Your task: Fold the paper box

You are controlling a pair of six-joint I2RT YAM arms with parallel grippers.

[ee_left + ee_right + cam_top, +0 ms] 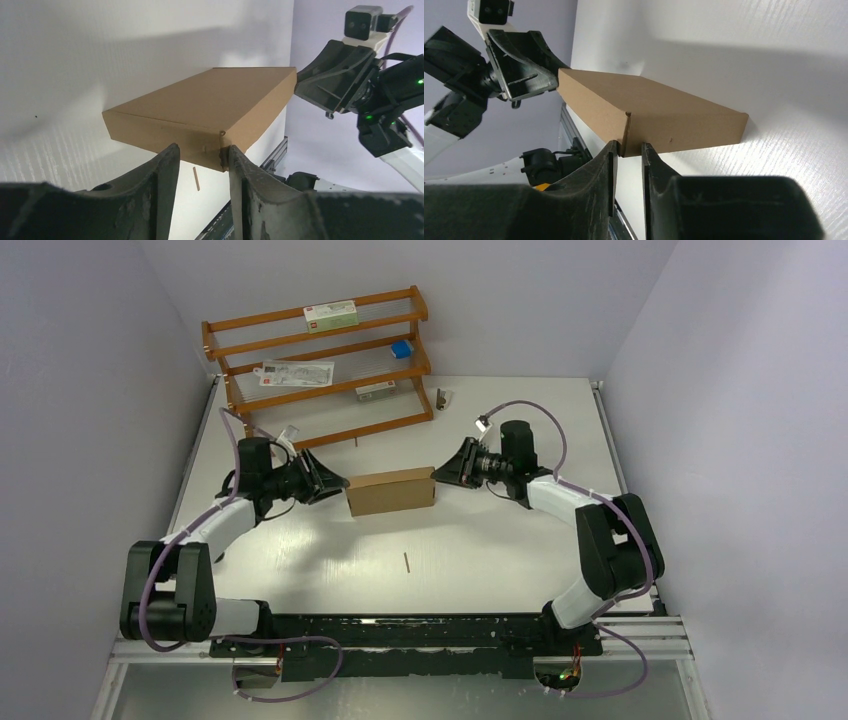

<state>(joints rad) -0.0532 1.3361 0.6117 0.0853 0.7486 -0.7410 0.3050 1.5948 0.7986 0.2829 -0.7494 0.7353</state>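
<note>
From above, the paper box (390, 492) is seen closed and standing on its long narrow side near the middle of the white table (500, 540), in front of a wooden rack (390, 422). The left gripper (335, 480) is set against its left end and the right gripper (445, 472) against its right end, and a small stick (407, 562) lies nearer the arm bases. In the left wrist view, the left gripper (200, 150) is seen with its fingers (160, 175) parted. A near corner of the paper box (210, 100) is framed in the gap, though whether it is grasped cannot be told. In the right wrist view, the fingers (654, 170) of the right gripper (628, 146) are drawn close together at a corner seam of the paper box (659, 110). Whether it is pinched cannot be told either.
</note>
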